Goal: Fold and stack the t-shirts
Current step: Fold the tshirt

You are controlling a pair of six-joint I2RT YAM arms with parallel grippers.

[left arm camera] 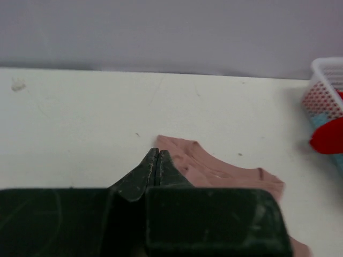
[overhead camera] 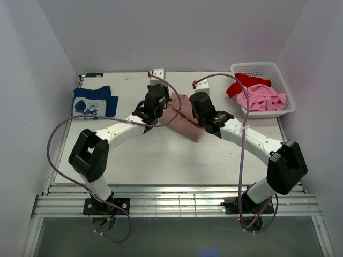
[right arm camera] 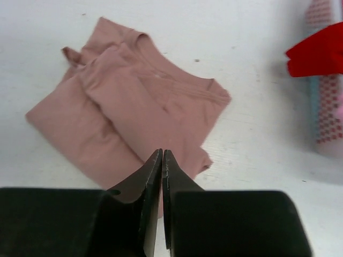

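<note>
The dusty pink-tan t-shirt (overhead camera: 185, 122) lies folded at the table's middle, between my two grippers; it also shows in the right wrist view (right arm camera: 134, 107) and the left wrist view (left arm camera: 225, 171). My left gripper (left arm camera: 155, 153) is shut and empty, its tips high above the table by the shirt's back left corner. My right gripper (right arm camera: 162, 153) is shut and empty, hovering over the shirt's lower edge. A folded navy t-shirt (overhead camera: 94, 101) with a white print lies at the far left. The red t-shirt (overhead camera: 242, 83) and the bright pink t-shirt (overhead camera: 262, 98) lie crumpled in the basket.
A white mesh basket (overhead camera: 278, 75) stands at the back right corner; its edge shows in the left wrist view (left arm camera: 324, 91). White walls close in the table (overhead camera: 161, 160) on three sides. Purple cables loop from both arms.
</note>
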